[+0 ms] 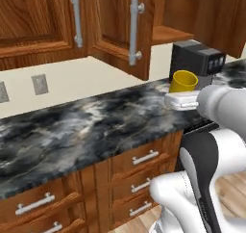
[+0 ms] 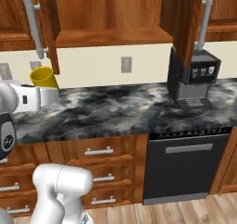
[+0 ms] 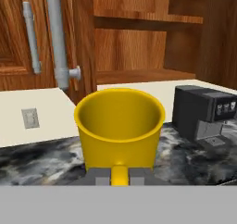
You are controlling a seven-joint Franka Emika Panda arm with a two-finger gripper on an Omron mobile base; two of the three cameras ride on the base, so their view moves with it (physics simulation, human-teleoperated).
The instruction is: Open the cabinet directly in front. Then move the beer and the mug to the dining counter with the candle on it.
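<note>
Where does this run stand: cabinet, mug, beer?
Done: the cabinet stands open, both doors swung out and the shelf bare. In hand: the gripper is shut on the mug, held above the kitchen counter beside the coffee machine. Left: the mug has not reached the dining counter. The beer's status cannot be told from these frames.

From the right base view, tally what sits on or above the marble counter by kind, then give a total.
Yellow mug, held by the gripper: 1
Black coffee machine: 1
Open cabinet doors: 2
Grey bar handles: 2
Wall outlets: 3
Total: 9
</note>
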